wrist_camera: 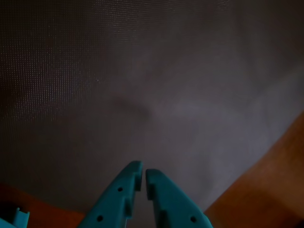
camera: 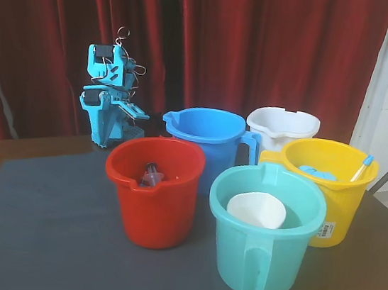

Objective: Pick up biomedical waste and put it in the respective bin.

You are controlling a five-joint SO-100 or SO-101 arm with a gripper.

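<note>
The biomedical waste (camera: 151, 175), a tiny clear vial with a dark cap, lies inside the red bucket (camera: 163, 212), which is the respective bin, at the middle of the grey mat. The teal arm sits folded at the back left, well behind the red bucket. Its gripper (camera: 136, 114) points down toward the mat. In the wrist view the gripper (wrist_camera: 143, 171) is shut with nothing between its fingertips, and only bare grey mat (wrist_camera: 152, 85) lies below it.
A blue bucket (camera: 207, 129) stands behind the red one, with a white bucket (camera: 283, 121) further right. A yellow bucket (camera: 329, 206) holds blue items and a blue-tipped stick (camera: 361, 168). In front stands a teal handled bucket (camera: 264, 261) holding a white item (camera: 257, 209). A red curtain hangs behind.
</note>
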